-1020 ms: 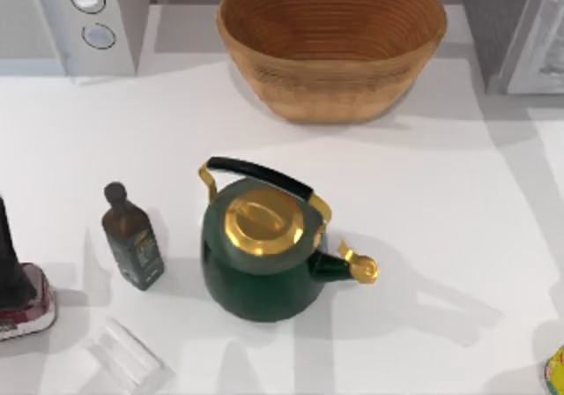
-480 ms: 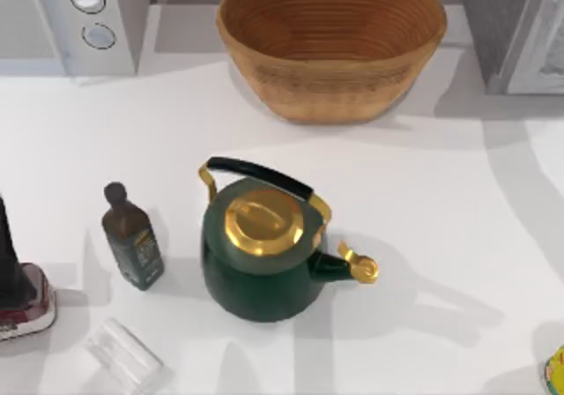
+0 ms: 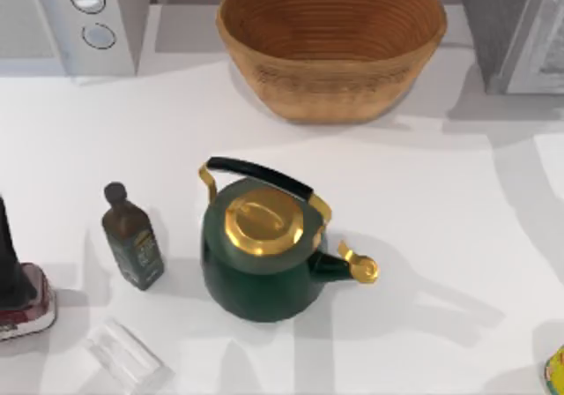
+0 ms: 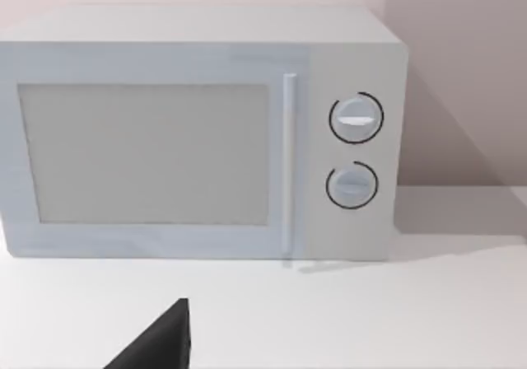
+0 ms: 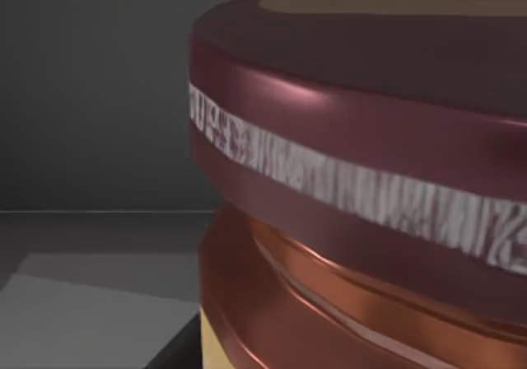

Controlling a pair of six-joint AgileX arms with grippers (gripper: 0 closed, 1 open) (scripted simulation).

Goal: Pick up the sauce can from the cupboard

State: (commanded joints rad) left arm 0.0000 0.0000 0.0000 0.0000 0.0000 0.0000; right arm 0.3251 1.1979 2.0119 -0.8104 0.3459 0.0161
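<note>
Maroon-lidded sauce can looms against dark cupboard walls; gripper states cannot be told

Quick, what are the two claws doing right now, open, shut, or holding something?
Left: cannot be told; its camera faces the microwave.
Right: cannot be told; its camera sits very close to the sauce can.

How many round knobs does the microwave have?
2. On the microwave, the upper knob sits directly above the lower knob, on the panel beside the door handle. The top view shows them at the table's far left corner.
</note>
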